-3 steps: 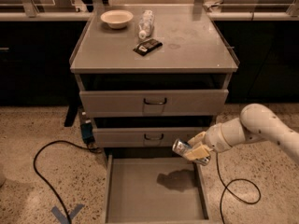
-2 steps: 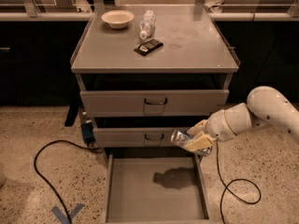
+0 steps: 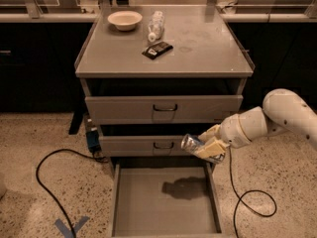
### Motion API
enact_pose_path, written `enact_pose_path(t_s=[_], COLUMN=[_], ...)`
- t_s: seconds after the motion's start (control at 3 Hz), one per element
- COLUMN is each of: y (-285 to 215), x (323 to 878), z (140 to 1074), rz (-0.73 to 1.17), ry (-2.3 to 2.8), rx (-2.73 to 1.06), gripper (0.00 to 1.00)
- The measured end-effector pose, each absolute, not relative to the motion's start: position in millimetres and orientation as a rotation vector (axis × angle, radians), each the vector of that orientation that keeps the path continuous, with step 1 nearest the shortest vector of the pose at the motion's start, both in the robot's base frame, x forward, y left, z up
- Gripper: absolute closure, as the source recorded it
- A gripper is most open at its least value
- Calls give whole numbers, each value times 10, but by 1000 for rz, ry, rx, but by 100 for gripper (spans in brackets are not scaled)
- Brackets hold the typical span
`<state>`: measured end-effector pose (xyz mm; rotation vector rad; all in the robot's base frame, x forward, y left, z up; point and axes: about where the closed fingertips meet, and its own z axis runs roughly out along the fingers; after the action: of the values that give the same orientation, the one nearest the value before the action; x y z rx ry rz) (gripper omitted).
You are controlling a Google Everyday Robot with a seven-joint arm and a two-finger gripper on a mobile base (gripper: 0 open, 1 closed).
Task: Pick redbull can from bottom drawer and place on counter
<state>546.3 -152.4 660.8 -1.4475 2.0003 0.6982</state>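
Over the right back corner of the open bottom drawer (image 3: 148, 207) we see the gripper (image 3: 204, 148), level with the middle drawer (image 3: 129, 145) front, fingers (image 3: 214, 145) clenched on the redbull can (image 3: 189, 143). We read the can as tilted, its silver end pointing left and clear of the drawer floor. Its shadow (image 3: 185, 187) falls on the plain grey floor below; nothing else shows in that tray. White arm (image 3: 277, 115) comes in from the right edge. Top drawer (image 3: 124, 108) and middle drawer both sit slightly ajar, each with a dark loop handle. The worktop (image 3: 198, 48) is matte grey metal with a low rim on the sides. It carries a pale bowl (image 3: 125, 20) at back left, a clear bottle (image 3: 156, 26) lying on its side just beside it, and a flat black packet (image 3: 157, 49) in front of the bottle; the right half is bare with faint ring marks. Room: speckled terrazzo floor (image 3: 39, 197), a black cable (image 3: 49, 182) looping on the left to a small blue item (image 3: 92, 140) by the cabinet leg, and a second cable (image 3: 252, 202) looped on the right below the arm. We also note a blue tape mark (image 3: 72, 227) at lower left and a pale ledge (image 3: 49, 17) with glass panels behind.
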Motion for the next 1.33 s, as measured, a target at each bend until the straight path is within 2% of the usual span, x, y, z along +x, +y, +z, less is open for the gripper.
enact_pose_path(t_s=[0.33, 0.67, 1.33], y=[-1590, -1577, -1122], x=[5590, 5670, 5721], z=[7229, 8358, 9611], rz=[662, 650, 721], ry=[1954, 1868, 1674], rx=[-1433, -1468, -1686], gripper=[100, 100, 100])
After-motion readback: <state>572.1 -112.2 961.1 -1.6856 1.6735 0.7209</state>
